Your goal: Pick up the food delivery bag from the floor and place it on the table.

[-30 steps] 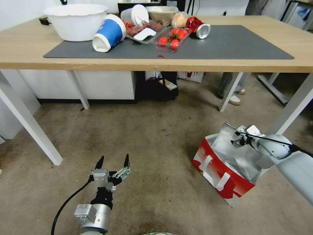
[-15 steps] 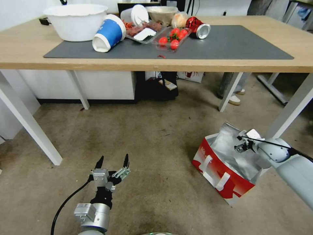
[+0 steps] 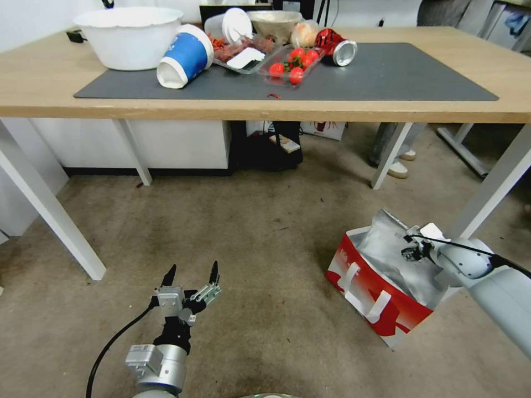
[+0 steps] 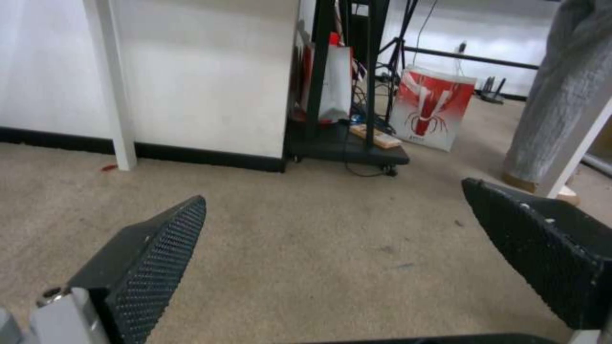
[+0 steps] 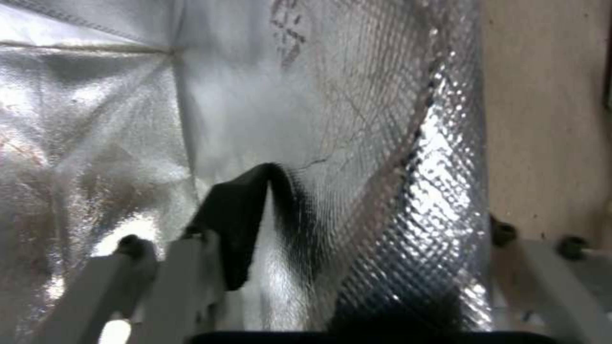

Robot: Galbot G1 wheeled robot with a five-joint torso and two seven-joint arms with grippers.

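Beige-brown mottled floor (image 3: 265,237) spreads under the wide light-wood table (image 3: 265,108), whose dark grey mat (image 3: 387,72) carries clutter at about 11 o'clock in the head view: a white bowl (image 3: 130,36), a tipped blue paper cup (image 3: 185,55), a tray of tomatoes (image 3: 290,61) and a red can (image 3: 336,47).

At 4 o'clock in the head view, the right gripper (image 3: 412,253) is pushed into the open mouth of the food delivery bag (image 3: 376,284). From the right wrist camera, one dark finger (image 5: 239,224) lies against the inside of the bag's foil wall (image 5: 395,157), while the other side of the gripper sits outside that wall; whether the fingers are pressed together on the wall cannot be told. The bag stands on the floor, tilted, near the table's white leg (image 3: 495,185).

At 7 o'clock, the left gripper (image 3: 191,275) hovers low over bare floor, its fingers spread wide apart and holding nothing.
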